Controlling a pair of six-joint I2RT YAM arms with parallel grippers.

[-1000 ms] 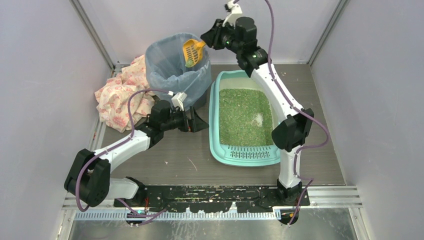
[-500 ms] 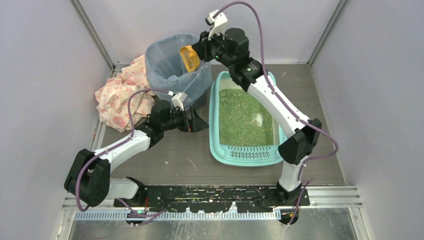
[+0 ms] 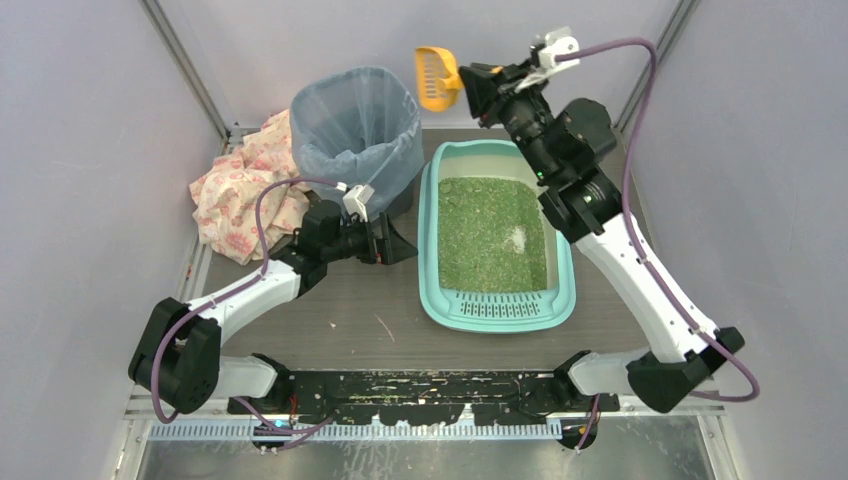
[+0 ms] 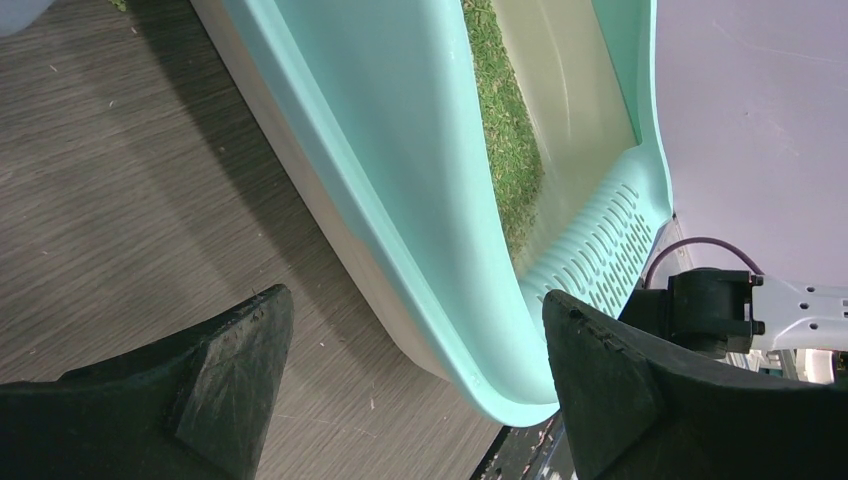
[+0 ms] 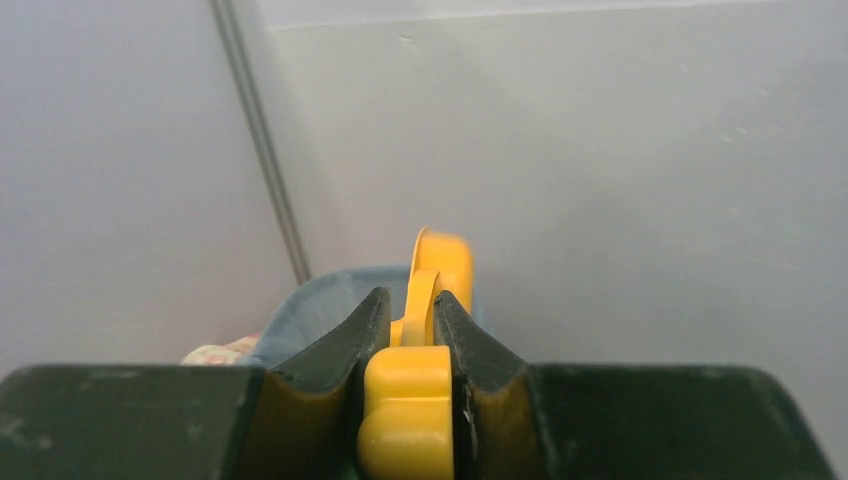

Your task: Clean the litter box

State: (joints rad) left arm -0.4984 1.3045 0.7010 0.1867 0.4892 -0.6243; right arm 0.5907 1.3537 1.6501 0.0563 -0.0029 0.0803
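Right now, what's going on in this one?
The right gripper is shut on the orange scoop, holding it up in the air toward the far wall, between the bag-lined bin and the litter box. The scoop looks empty. The left gripper sits open beside the box's left wall, holding nothing.

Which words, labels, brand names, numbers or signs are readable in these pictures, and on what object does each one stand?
None: no readable text appears in any view.
The litter box, orange scoop, lined bin and flowered cloth show no print; the cloth carries only a floral pattern.
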